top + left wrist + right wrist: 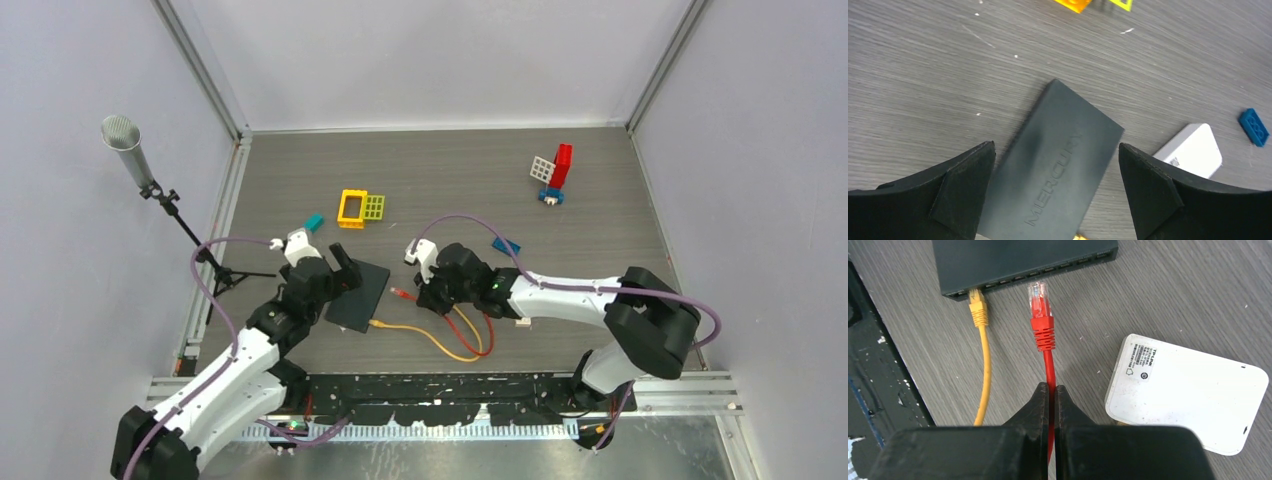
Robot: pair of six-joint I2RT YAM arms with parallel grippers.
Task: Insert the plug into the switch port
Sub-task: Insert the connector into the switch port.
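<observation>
At the left, the left hand (1058,195) is spread wide, its two fingers (963,192) standing either side of the near end of the dark switch (1058,155). It grips nothing. The finger on the right in its wrist view does not touch the switch's side, but whether the one on the left does cannot be told. The switch lies flat on the desk (923,75), its row of ports facing the right arm.

A yellow cable (979,310) is already seated in a port toward the left end of that row. Just to its right lies the red plug (1040,300), not yet in. Its clear tip stops just short of the port face, a few ports along from the yellow one.

The plug's long axis runs in line with its red cable (1049,365), close to square with the port row, and the tip points at the switch. In the top view that means pointing left.

The right hand (1051,390) is clenched on the red cable a little behind the plug's ribbed boot. A white box (1193,390) lies just beside it on the right.

I judge the step in hand to be final alignment before insertion. The next move calls for lining the tip up with one open port, levelling it with the opening, then pushing straight along the plug's axis. The left hand probably needs to close in and brace the switch so it does not slide away. Gripped by the cable, the plug may bend aside under the push.
</observation>
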